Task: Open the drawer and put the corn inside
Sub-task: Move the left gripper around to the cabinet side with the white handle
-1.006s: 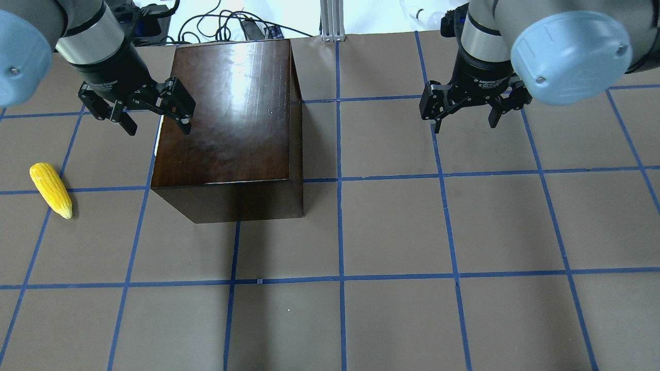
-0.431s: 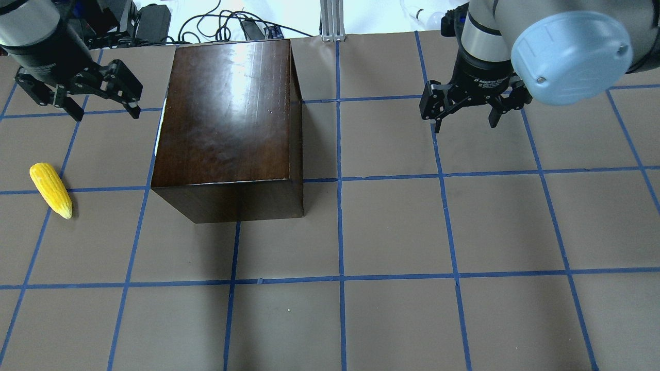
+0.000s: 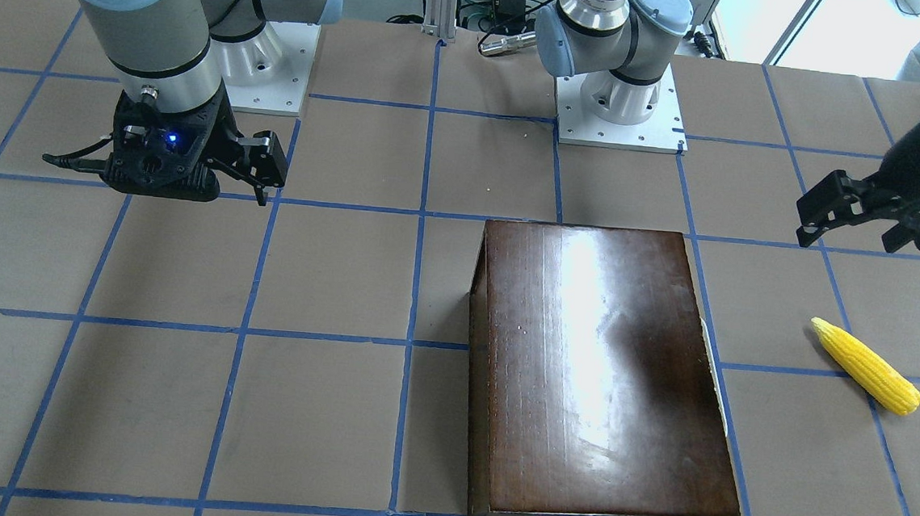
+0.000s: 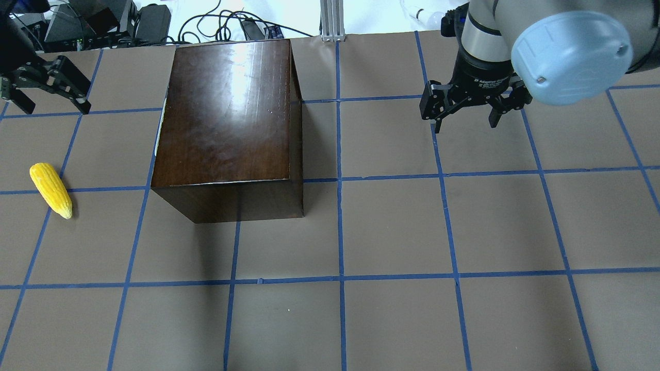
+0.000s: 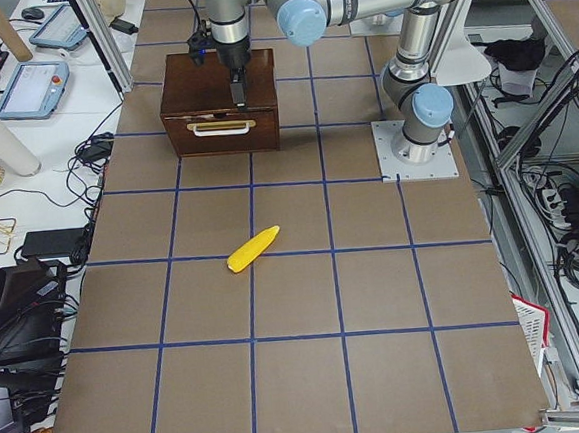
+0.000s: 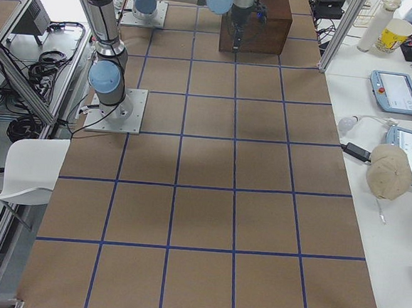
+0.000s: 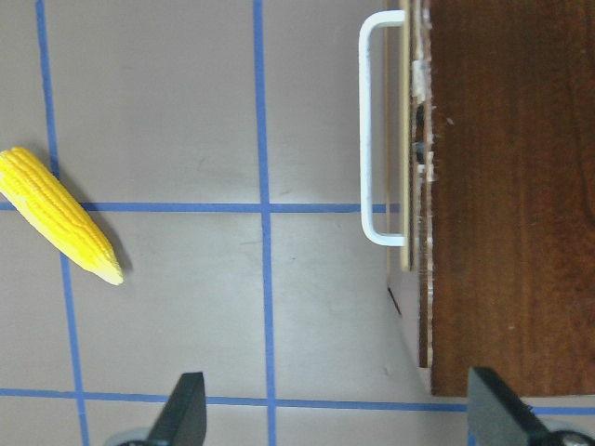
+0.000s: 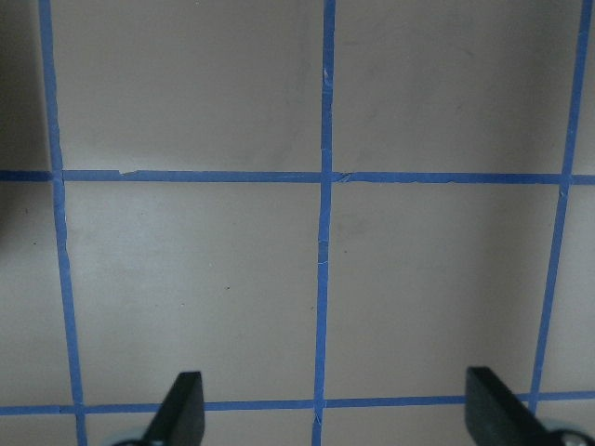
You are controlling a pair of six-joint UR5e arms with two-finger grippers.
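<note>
From overhead, finds the left gripper point(image 4: 55, 103) out toward the surface's left edge with fingers spread and empty, apart from the dark box point(image 4: 227, 113) close to the far edge. Puts the corn point(image 4: 50, 190) leftward of the box and well apart from it, lying slantwise with its point toward the robot's edge. Places the right gripper point(image 4: 465, 121) beyond the box's other side, likewise open over bare surface. From across the surface, gives the same layout, with nothing lying between the left fingers and the box's left-facing side. From the left end, shows the drawer point(image 5: 175, 137) shut in that side, behind a pale handle point(image 5: 221, 128) running level along it. From the right end, adds little. Through the left wrist camera, sets the handle ahead and to the right of the parted fingers point(image 7: 186, 413), with its long axis crossing their closing line. Probably a fair line-up for a pull by this nearer arm. Leaves the corn off to the left, clear of that path. Through the right wrist camera, offers only taped surface between parted fingers.
</note>
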